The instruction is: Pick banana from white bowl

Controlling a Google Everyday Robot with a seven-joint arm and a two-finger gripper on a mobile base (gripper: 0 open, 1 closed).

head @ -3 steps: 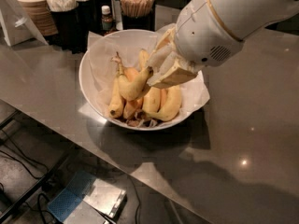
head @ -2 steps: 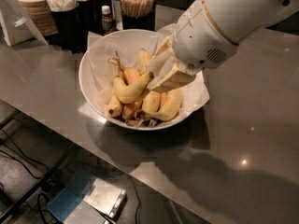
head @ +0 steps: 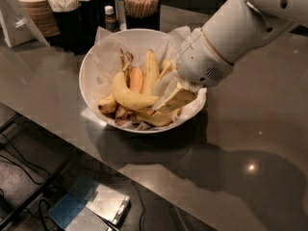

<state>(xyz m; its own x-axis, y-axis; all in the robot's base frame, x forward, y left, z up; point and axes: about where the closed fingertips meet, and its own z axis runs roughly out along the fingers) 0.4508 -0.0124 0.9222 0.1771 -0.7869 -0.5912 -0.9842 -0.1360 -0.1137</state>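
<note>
The white bowl (head: 91, 66), lined with crinkled white paper, stands on the grey counter and holds several yellow bananas. My gripper (head: 166, 100) reaches into the bowl from the right, below the big white wrist (head: 211, 57). Its pale fingers (head: 179, 98) are slightly open at the right end of one curved banana (head: 129, 97). That banana lies crosswise on top of the other bananas (head: 150, 70). The ends of the fingers are partly hidden by fruit and paper.
Dark cups of sticks (head: 141, 6) and utensils (head: 72, 8), a small bottle (head: 111, 17) and a stack of paper bowls (head: 36, 6) stand behind the bowl. The counter's front edge (head: 72, 129) runs diagonally, with floor, cables and a flat device (head: 91, 206) below.
My gripper has shifted down toward the bowl's front right. The top banana's right end has swung down, now at my fingers.
</note>
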